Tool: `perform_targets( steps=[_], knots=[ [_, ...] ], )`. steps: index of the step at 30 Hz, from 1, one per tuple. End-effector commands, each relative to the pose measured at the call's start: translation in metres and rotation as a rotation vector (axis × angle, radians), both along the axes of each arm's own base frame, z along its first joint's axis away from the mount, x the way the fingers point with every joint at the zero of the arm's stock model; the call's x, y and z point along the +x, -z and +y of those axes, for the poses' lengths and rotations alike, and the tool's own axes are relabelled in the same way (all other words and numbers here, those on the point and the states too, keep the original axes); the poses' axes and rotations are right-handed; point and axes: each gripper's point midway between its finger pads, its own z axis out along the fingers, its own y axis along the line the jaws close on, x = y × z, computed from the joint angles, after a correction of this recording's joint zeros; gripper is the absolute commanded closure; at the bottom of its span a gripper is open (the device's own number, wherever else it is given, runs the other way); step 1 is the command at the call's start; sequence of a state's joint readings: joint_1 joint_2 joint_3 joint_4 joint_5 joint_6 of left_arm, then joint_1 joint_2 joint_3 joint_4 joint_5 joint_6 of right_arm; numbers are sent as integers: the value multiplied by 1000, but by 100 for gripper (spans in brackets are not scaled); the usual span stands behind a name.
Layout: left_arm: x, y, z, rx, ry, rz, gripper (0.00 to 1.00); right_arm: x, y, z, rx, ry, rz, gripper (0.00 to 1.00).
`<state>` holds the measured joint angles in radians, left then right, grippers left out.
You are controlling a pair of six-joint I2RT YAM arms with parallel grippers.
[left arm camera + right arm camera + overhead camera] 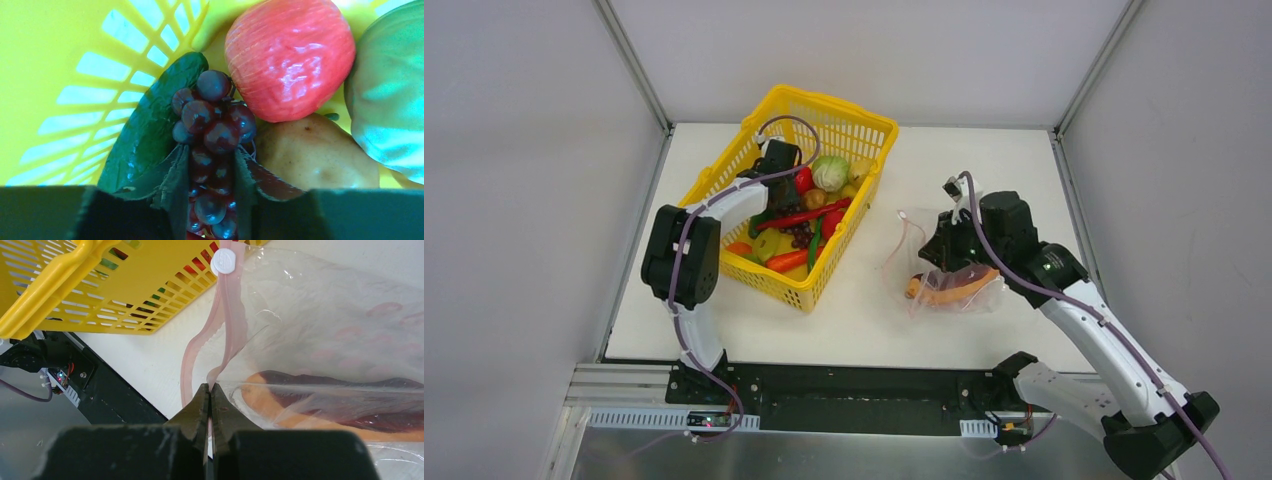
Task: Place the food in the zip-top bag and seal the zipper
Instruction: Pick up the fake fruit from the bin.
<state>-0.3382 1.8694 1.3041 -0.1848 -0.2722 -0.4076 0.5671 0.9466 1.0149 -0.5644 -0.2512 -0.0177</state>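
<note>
The left tool, partly closed, pinches the grapes across the bunch's middle, deep in the basket by the surface's far-left corner. Glossy, knobbly and light, they probably slip unless held mid-cluster. The right tool, fully closed, pinches the floppy bag by its zipper, mid-right, with a hot dog inside.

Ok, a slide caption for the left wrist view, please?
Left gripper straddling the purple grapes in the yellow basket, beside a red fruit and potato.
</note>
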Motion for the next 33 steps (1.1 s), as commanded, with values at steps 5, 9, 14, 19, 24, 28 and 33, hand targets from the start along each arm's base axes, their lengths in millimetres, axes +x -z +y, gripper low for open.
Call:
perform_targets(
  steps=[5,9,14,19,24,28,33],
  knots=[
    [-16,-26,-14,-121,62,-57,100,-1,-17,3,60,-5,-54,100],
    [-21,-51,-13,-125,82,-92,100,-2,-18,2,65,-2,-64,100],
    [-29,-86,-16,-160,110,-154,100,-2,-20,-1,67,8,-82,100],
    [-45,-112,-18,-197,147,-176,100,-3,-25,-1,93,27,-85,100],
    [-61,-139,-17,-216,174,-224,100,-5,-32,-3,120,37,-108,100],
    [-74,-168,-20,-251,215,-277,100,-4,-34,-3,127,48,-111,100],
    [-91,-203,-19,-283,248,-353,100,-3,-40,-4,154,72,-123,100]
  ],
)
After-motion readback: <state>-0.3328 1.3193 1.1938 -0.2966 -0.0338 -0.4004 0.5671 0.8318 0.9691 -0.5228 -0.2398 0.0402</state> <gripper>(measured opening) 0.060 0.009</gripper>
